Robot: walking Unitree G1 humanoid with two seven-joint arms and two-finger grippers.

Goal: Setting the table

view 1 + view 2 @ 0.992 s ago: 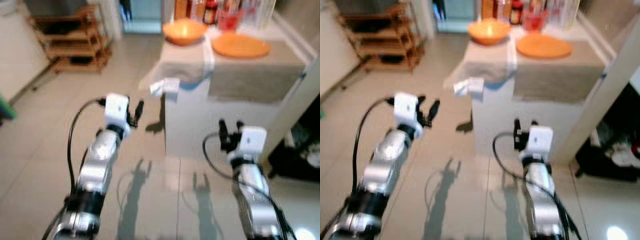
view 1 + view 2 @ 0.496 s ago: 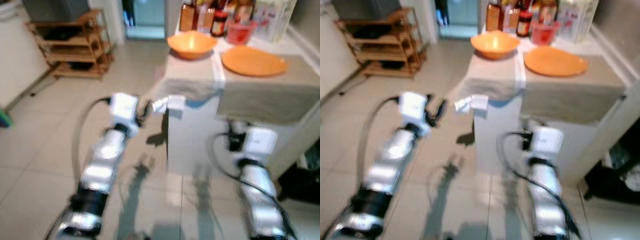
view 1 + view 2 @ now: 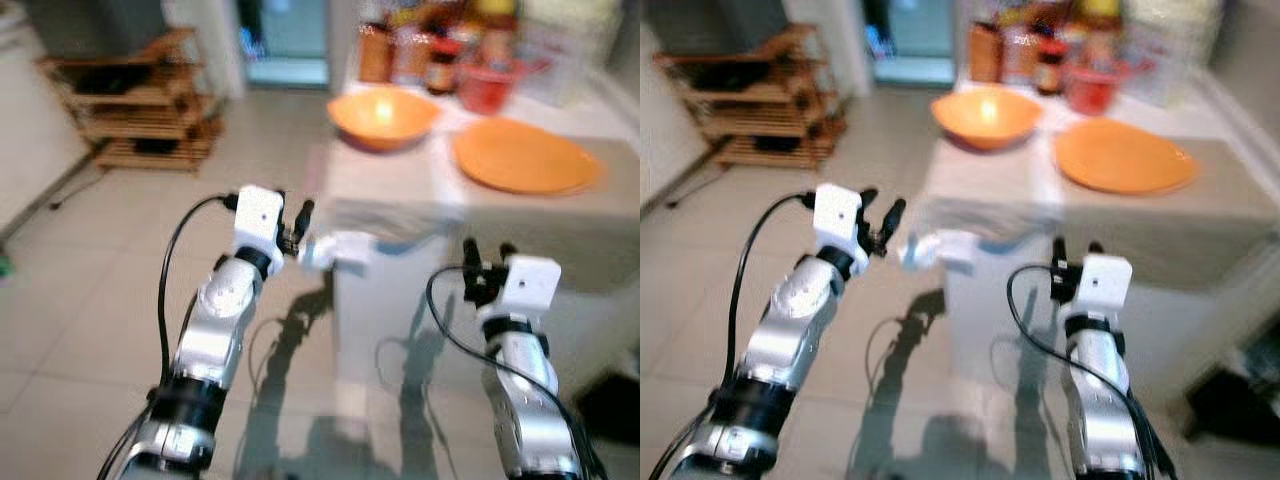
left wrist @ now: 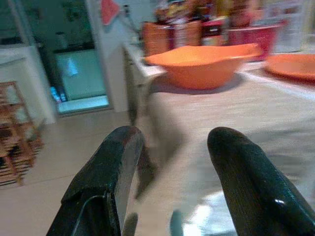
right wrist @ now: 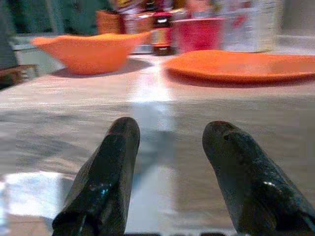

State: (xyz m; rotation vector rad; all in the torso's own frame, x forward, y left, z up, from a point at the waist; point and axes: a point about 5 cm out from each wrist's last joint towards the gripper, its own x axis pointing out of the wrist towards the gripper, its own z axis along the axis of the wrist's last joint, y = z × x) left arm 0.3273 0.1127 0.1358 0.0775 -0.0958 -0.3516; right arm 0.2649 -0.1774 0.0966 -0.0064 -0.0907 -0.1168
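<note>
Two tools up in front of us, both spread wide and holding nothing. Our left tool (image 3: 292, 222) sits just off the near left corner of the counter (image 3: 520, 215), right beside the bit of grey cloth (image 3: 385, 218) that droops over that corner; we can't tell if it's actually touching the cloth, the head views are blurry. From the left wrist view its fingers (image 4: 106, 182) are well apart, with the cloth-covered top running away between them.

Our right tool (image 3: 484, 268) is lower, in front of the counter's near face, fingers (image 5: 106, 172) also well apart and aimed along the top.

On the counter: an orange bowl (image 3: 382, 116) at the far left, sitting on the cloth, and a flat orange plate (image 3: 524, 157) to its right, a bit nearer to us. They're near each other but not touching. Behind them, at the far edge, there's a red cup (image 3: 489, 88) and a bunch of bottles (image 3: 420, 52), too blurred to read anything.

Off to the far left is a wooden rack (image 3: 140, 105) standing on the tiled floor (image 3: 80, 290). Shadows of both arms fall on the floor and the counter's white front.
</note>
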